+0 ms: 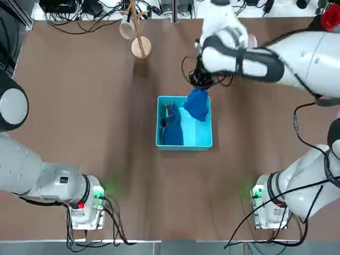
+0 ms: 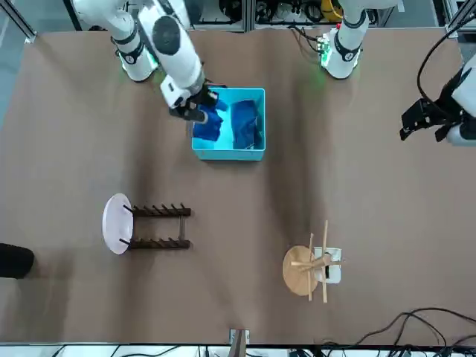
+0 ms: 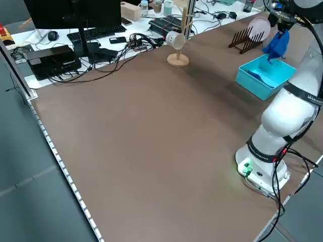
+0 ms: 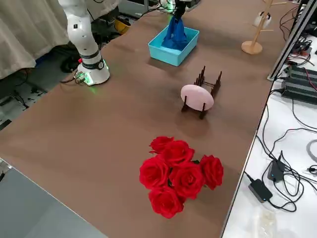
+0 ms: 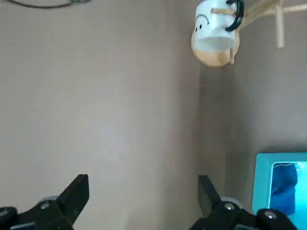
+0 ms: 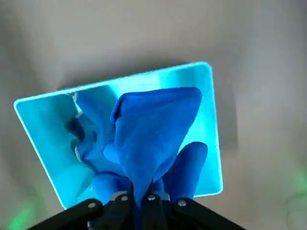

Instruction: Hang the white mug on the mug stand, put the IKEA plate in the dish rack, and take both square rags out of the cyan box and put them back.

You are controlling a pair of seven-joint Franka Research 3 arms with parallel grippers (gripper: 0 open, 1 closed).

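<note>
My right gripper (image 6: 139, 197) is shut on a dark-blue square rag (image 1: 197, 104) that hangs from it above the far right part of the cyan box (image 1: 204, 139). The other square rag (image 1: 172, 127) lies crumpled in the box's left half. On a peg of the mug stand (image 1: 141, 47) at the far left hangs the white mug (image 1: 127, 27). The IKEA plate (image 2: 117, 223) stands on edge at one end of the dish rack (image 2: 158, 226). My left gripper (image 2: 425, 120) hovers open with nothing in it, off to the robot's left side of the table.
A bunch of red roses (image 4: 179, 174) lies near the table's right-hand edge, beyond the dish rack (image 4: 208, 85). Cables, a monitor and power bricks crowd the desk past the far edge. Bare brown tabletop (image 1: 95, 117) stretches to the left of the box.
</note>
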